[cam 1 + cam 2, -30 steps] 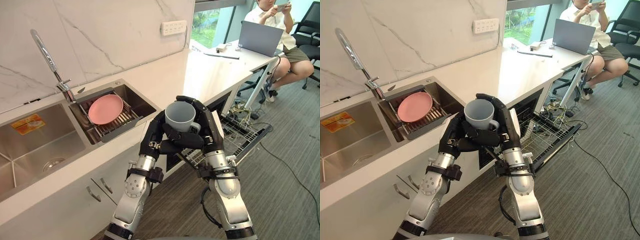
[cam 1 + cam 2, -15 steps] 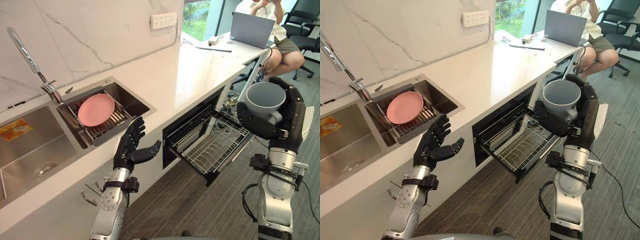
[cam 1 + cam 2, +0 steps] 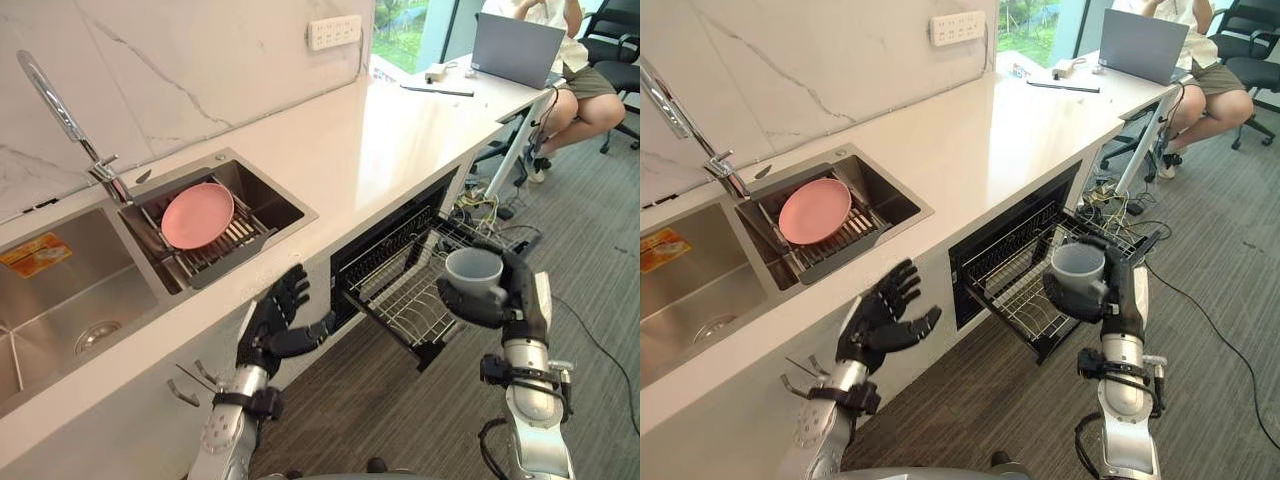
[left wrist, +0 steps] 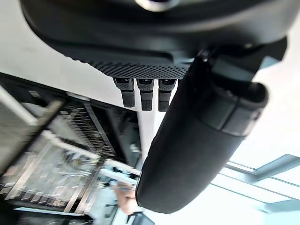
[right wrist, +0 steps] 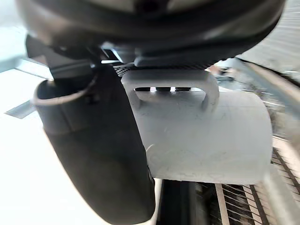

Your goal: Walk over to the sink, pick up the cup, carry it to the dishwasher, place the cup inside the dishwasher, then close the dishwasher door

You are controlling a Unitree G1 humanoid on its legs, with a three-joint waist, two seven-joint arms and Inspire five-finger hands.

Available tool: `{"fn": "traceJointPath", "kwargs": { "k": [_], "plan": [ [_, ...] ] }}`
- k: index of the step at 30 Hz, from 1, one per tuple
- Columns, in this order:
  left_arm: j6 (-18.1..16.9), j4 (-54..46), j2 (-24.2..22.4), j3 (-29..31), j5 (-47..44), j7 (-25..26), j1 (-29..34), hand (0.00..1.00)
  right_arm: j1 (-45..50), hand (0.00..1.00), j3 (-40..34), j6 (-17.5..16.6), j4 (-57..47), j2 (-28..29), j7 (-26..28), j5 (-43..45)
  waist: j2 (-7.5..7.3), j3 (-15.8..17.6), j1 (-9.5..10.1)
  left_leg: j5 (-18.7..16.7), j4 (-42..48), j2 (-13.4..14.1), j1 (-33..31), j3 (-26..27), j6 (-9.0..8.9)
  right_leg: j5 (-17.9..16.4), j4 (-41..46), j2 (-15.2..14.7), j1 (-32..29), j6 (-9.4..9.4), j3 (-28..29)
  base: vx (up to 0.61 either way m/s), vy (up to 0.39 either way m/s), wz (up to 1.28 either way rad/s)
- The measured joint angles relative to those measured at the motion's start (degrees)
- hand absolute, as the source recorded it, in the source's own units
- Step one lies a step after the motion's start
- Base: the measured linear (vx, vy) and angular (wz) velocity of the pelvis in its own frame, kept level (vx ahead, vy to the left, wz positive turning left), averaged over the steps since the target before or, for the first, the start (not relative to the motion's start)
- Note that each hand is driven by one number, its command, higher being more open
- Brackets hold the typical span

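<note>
The right robot hand (image 3: 520,298) is grasping the cup (image 3: 473,268), with its fingers wrapping the side, and is holding it upright with the mouth facing up. The cup is hanging over the outer edge of the pulled-out dishwasher rack (image 3: 400,295), which is lying just below it and slightly toward the robot's left. The left robot hand (image 3: 278,322) is hovering released, fingers spread, by the front of the surface (image 3: 330,150), so the lowering likely falls to the right arm.

grey cup (image 3: 473,273) upright above the pulled-out dishwasher rack (image 3: 405,290).
</note>
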Motion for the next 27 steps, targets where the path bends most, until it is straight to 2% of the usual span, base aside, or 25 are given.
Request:
{"fn": "traceJointPath", "kwargs": {
  "k": [4, 8, 13, 14, 16, 22, 27],
  "plan": [
    [1.0, 7.4, 1.2, 0.2, 2.2, -0.8, 1.5, 0.9, -0.6, 0.3, 0.2, 0.0, 4.0, -1.3, 0.2, 0.0, 0.19, 0.8, 0.2, 0.3, -0.1, -0.1, -0.7, -0.5, 0.38, 0.0, -0.2, -0.2, -0.3, -0.04, -0.6, 0.0, -0.008, 0.08],
    [1.0, 12.7, 2.5, 1.2, 4.8, -0.3, 0.5, 0.9, -6.9, 0.3, 1.6, 0.0, 9.5, -4.9, -0.5, 0.5, 0.52, 4.8, 0.47, 1.0, 1.3, -0.1, -4.3, -1.5, 0.73, 0.4, 0.6, -0.2, -3.2, 0.06, -1.8, -0.04, -0.018, 0.16],
    [0.8, 19.1, 2.1, 4.1, 7.8, 3.3, -4.8, 0.9, -18.6, 0.3, 3.8, 0.0, 16.0, -9.7, -2.9, 0.6, 2.49, 11.3, 1.75, 1.4, 5.1, 0.6, -11.5, -3.4, 1.13, 0.8, 3.5, 0.0, -8.9, 0.07, -4.0, -0.09, -0.01, 0.18],
    [0.8, 19.4, 2.0, 4.2, 7.8, 3.5, -5.1, 0.9, -19.1, 0.3, 3.8, 0.0, 16.2, -9.8, -3.0, 0.6, 2.61, 11.6, 1.77, 1.5, 5.2, 0.6, -11.8, -3.5, 1.18, 0.8, 3.7, 0.0, -9.2, 0.07, -4.1, -0.11, -0.005, 0.27],
    [0.4, 21.3, 2.0, 5.7, 7.8, 5.5, -7.0, 0.9, -23.3, 0.3, 3.8, 0.0, 18.5, -10.3, -4.5, 0.7, 2.92, 14.4, 1.94, 2.3, 5.5, 0.5, -13.9, -4.2, 1.35, 0.9, 4.8, -0.1, -11.3, 0.0, -5.2, -0.09, 0.001, 0.19],
    [-0.2, 24.1, 1.9, 7.1, 7.8, 10.0, -9.5, 0.9, -31.5, 0.3, 4.8, 0.8, 23.2, -13.8, -8.4, 0.7, 3.48, 19.3, 3.29, 3.7, 5.5, 0.6, -16.8, -4.3, 1.55, 0.8, 7.5, -0.1, -15.3, -0.22, -6.1, -0.06, 0.001, 0.03],
    [-1.6, 26.3, 1.6, 7.3, 7.8, 11.4, -12.0, 0.9, -36.4, 0.3, 5.2, 1.2, 25.8, -16.1, -11.6, 0.6, 4.05, 21.0, 3.78, 4.5, 5.4, 0.7, -18.8, -4.5, 1.53, 0.6, 9.3, 0.0, -18.2, -0.49, -6.9, -0.02, -0.007, 0.01]
  ]
}}
